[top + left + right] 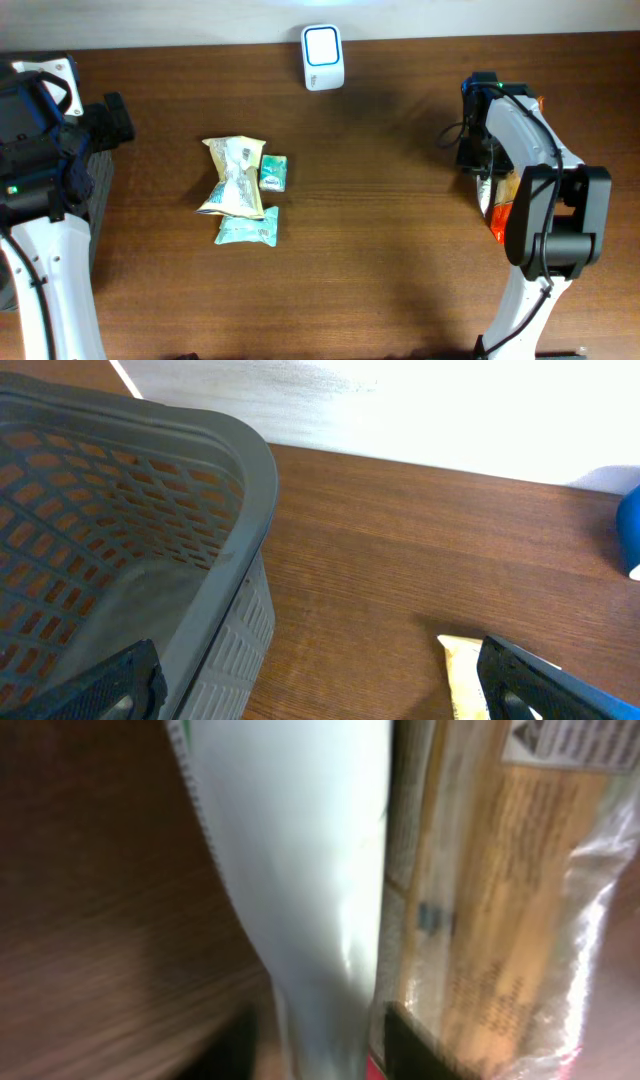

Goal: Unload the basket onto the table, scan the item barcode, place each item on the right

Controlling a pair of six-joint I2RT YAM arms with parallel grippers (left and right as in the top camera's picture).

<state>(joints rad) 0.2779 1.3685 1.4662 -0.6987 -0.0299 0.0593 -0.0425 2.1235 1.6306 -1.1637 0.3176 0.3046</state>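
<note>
- Fingers of the right pincer (330, 1042) seen either side of a white packet (300, 870); blurred, so cannot tell whether gripping or loose.
- Tan clear-wrapped packet (490, 890) just beside the white one, over the counter (90, 920).
- Right arm (530, 150) doubled back at the counter's right side, well apart from the scanner (323, 57).
- Left pincer (320, 690) spread wide, by the grey basket (250, 470).
</note>
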